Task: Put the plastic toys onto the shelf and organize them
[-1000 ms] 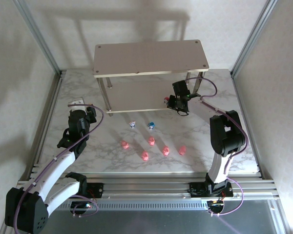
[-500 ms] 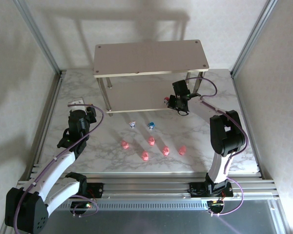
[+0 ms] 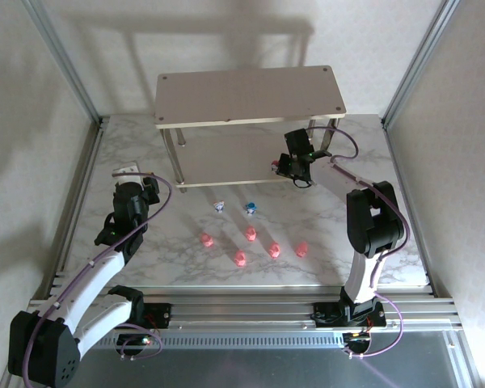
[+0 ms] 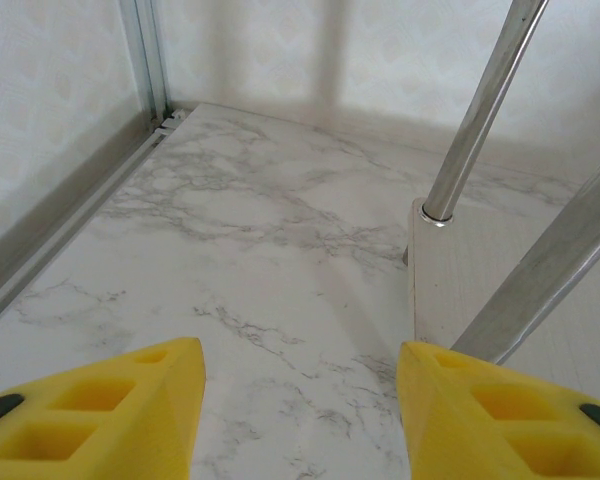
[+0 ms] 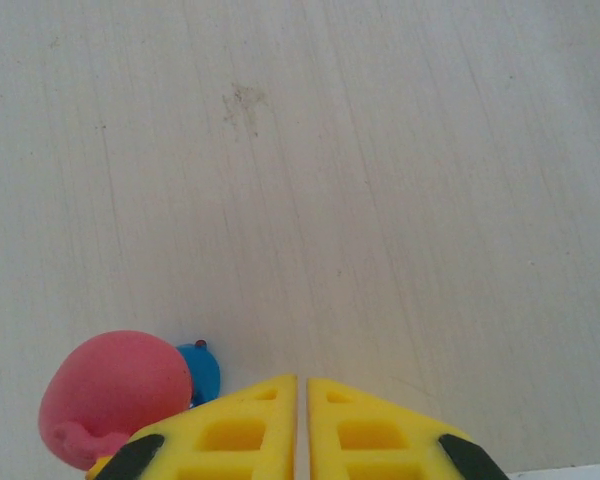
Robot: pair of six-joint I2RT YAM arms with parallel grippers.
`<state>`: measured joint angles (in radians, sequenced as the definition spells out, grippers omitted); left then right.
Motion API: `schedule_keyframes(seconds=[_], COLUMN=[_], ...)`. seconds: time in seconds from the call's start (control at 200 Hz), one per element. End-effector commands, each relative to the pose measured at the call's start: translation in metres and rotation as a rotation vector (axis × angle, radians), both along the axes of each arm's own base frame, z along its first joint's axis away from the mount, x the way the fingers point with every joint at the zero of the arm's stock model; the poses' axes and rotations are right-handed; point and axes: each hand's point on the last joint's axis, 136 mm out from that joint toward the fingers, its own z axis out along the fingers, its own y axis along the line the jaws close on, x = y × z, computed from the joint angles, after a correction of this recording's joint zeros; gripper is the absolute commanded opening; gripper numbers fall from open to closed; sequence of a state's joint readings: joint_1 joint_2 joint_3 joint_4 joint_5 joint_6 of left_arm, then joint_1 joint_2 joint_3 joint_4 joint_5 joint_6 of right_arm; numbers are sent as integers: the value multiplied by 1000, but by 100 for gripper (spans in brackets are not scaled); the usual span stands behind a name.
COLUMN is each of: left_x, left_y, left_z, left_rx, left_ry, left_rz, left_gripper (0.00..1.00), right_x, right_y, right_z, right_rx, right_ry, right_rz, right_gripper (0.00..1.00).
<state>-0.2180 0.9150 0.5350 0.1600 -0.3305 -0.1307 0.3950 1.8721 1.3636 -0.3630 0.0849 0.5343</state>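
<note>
The shelf (image 3: 250, 95) stands at the back of the table. Its lower board (image 5: 380, 150) lies under my right gripper (image 5: 302, 380), whose fingers are pressed together with nothing between them. A red toy (image 5: 115, 395) with a blue part rests on that board just left of the left finger, at the board's front right edge (image 3: 273, 165). On the marble lie a whitish-blue toy (image 3: 219, 206), a blue toy (image 3: 250, 208) and several pink toys (image 3: 250, 234). My left gripper (image 4: 300, 350) hangs open and empty over the marble near the shelf's left corner (image 4: 460, 270).
A silver shelf leg (image 4: 480, 110) rises just right of the left gripper's line. The aluminium frame rail (image 4: 140, 60) and the wall close the left side. Bare marble (image 3: 145, 242) stretches in front of the shelf around the toys.
My right gripper has shifted slightly farther back over the lower board. The left arm and the toys on the table have not moved.
</note>
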Motion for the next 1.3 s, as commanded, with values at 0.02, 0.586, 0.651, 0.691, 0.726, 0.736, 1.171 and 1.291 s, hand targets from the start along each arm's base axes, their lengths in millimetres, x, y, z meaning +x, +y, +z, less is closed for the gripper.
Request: schedule_keyframes(seconds=[0.02,0.586,0.651,0.691,0.726,0.736,1.171,1.291], left_x=[-2,-2,-3,-2,-3,-2,-3,-4], left_y=[6,7,7,7,7,7,6,6], left_z=[7,7,8,8,8,8,9,10], left_rx=[5,5,5,5,4,4,0,-2], left_ry=[-28,-29,-30,-30,-30,-30,-33,-36], left_rz=[23,25,25,25,25,25,19,19], left_gripper=[54,54,54,54,54,54,53,53], right_x=[9,13,11,9,8,7,-19,-20], right_y=[-8,-17,-22,-25,-27,-27,-2,6], right_z=[3,2,5,7,9,9,11,9], right_rx=[-29,-66,-79,-85,-88,-89,74,131], right_ry=[-8,-17,-24,-27,-30,-28,26,33], right_rz=[-15,-33,-40,-41,-45,-44,50,51], right_gripper=[13,14,15,17,19,20,0,1])
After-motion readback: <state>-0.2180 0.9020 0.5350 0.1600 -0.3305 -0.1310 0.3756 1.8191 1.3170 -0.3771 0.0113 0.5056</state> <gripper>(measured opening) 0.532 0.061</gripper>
